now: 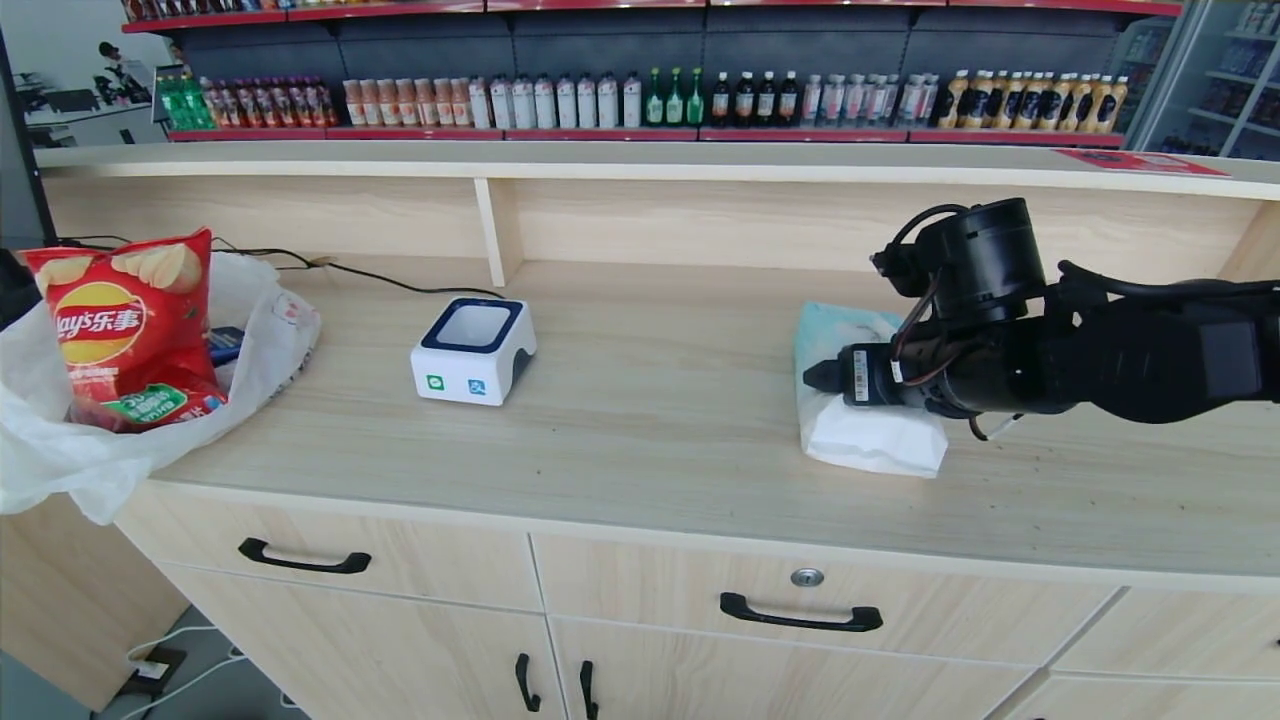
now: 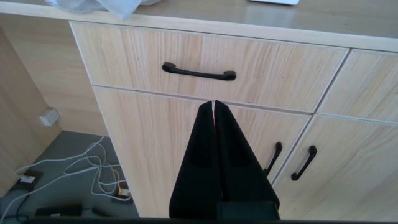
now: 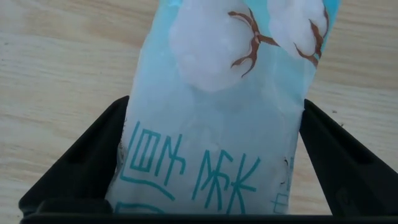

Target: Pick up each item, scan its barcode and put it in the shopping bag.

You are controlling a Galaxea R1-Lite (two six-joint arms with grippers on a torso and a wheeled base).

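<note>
A soft light-blue and white tissue pack (image 1: 868,432) with a cotton-flower print lies flat on the right side of the wooden counter (image 1: 660,420). My right arm (image 1: 985,345) hangs just over it. In the right wrist view the right gripper (image 3: 214,109) is open, one black finger (image 3: 81,168) on each side of the tissue pack (image 3: 224,93). A white and navy barcode scanner (image 1: 473,350) stands mid-counter. The white plastic shopping bag (image 1: 60,440) sits at the counter's left end with a red chips bag (image 1: 130,330) upright inside. My left gripper (image 2: 213,104) is shut and empty, low in front of the cabinet.
A black cable (image 1: 390,278) runs along the counter behind the scanner. A raised wooden ledge (image 1: 640,165) backs the counter, with drink shelves beyond. Drawers with black handles (image 2: 199,73) are below the counter edge.
</note>
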